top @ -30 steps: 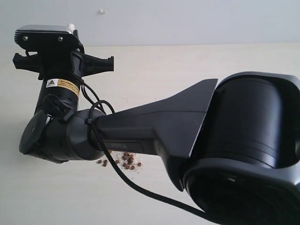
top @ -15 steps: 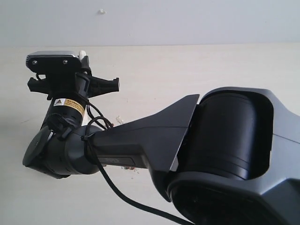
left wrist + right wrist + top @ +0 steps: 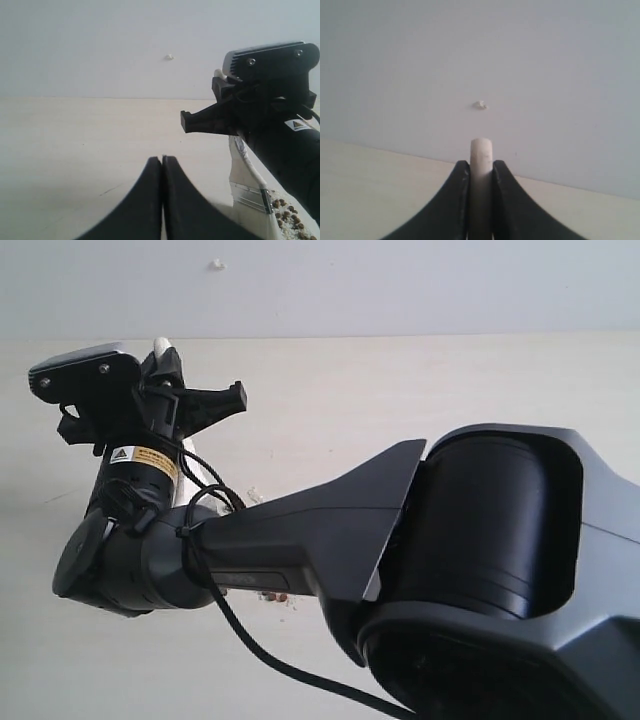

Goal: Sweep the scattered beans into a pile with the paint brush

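The right gripper is clamped tight on the pale wooden handle of the paint brush. Its two black fingers press on the handle from either side, and the rounded handle end sticks out just past the fingertips.

From the left wrist view the paint brush stands nearly upright, tilted a little. The handle runs up into the right gripper, with the silver ferrule and whitish bristles below it, pointing down toward the counter. The lowest part of the bristles is cut off by the frame edge, so I cannot tell whether they touch the surface.

The beans lie on the counter just beside the ferrule and bristles, a small reddish-brown cluster with pale crumbs among them, well below the gripping fingers.

In the exterior view only a few beans show, peeking out under the black forearm of the right arm (the rest are hidden behind it).

The left gripper has its jaws pressed together with nothing between them. It hangs over bare counter, apart from the brush and the beans.
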Motion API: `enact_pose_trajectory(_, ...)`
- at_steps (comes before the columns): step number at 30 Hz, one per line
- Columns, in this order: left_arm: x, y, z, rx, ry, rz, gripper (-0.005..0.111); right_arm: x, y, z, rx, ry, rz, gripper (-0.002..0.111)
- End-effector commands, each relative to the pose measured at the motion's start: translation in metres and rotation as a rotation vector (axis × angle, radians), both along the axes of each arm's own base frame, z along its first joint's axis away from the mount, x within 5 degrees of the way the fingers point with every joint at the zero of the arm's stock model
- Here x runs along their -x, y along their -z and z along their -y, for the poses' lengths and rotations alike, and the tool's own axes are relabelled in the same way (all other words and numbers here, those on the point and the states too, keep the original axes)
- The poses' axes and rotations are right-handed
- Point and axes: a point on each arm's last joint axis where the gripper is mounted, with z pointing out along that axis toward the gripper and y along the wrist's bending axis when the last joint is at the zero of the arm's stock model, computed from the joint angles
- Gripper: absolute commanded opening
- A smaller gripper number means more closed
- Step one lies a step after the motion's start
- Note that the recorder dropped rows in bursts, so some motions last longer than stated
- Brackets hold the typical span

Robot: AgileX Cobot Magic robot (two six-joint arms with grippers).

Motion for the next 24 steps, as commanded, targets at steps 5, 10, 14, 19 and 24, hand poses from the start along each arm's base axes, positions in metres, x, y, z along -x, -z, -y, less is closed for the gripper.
enact_pose_trajectory(5,0.000,0.000,0.000,0.004,-0.002,0.000,0.000,-0.003,-0.031,0.003,-0.310,-0.016,0.026,0.000)
enact_pose_trajectory(10,0.000,0.000,0.000,0.004,-0.002,0.000,0.000,-0.009,-0.030,0.007,-0.337,-0.002,0.025,0.000)
enact_pose_trajectory(14,0.000,0.000,0.000,0.004,-0.002,0.000,0.000,-0.014,-0.027,0.013,-0.381,0.034,0.002,0.000)
enact_pose_trajectory(19,0.000,0.000,0.000,0.004,-0.002,0.000,0.000,-0.015,-0.026,0.014,-0.312,0.050,-0.006,0.000)
enact_pose_trajectory(24,0.000,0.000,0.000,0.004,-0.002,0.000,0.000,-0.015,-0.025,0.014,-0.148,0.061,-0.009,0.000)
